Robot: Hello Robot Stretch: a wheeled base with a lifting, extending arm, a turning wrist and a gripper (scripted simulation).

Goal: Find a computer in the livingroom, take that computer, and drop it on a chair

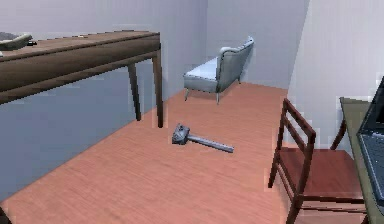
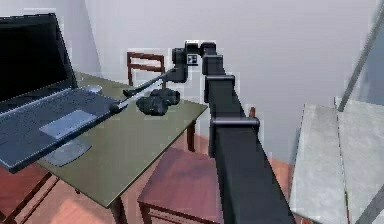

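From where I stand, the laptop [image 2: 50, 95] sits open on the greenish table [image 2: 140, 140] at the arm side view's left, screen raised and keyboard toward the table's near edge. The arm [image 2: 235, 140] reaches out over that table. The jaws lie low at its far end, their thin tips close to the laptop's right corner. I cannot tell whether they are clenched, released or grasping anything, because a small dark object [image 2: 155, 103] lies on the table right at them. That object is my first worry: it is so near that the jaws could take it or shove it instead of the computer. The second is the laptop itself. It is wide, flat and hinged, so if caught by one corner it would likely tip, slip free or fold its lid, and it could slide off the table. The carry looks short to my eye: a wooden chair [image 2: 185, 185] with a red seat stands under the arm and a second chair [image 2: 145, 62] stands beyond the table, though a swinging load could strike a chair back. Should the base roll, a hammer-like tool [image 1: 200, 139] lies on the floor ahead. I can make out no containers; a chair seat is the only thing meant to receive anything.
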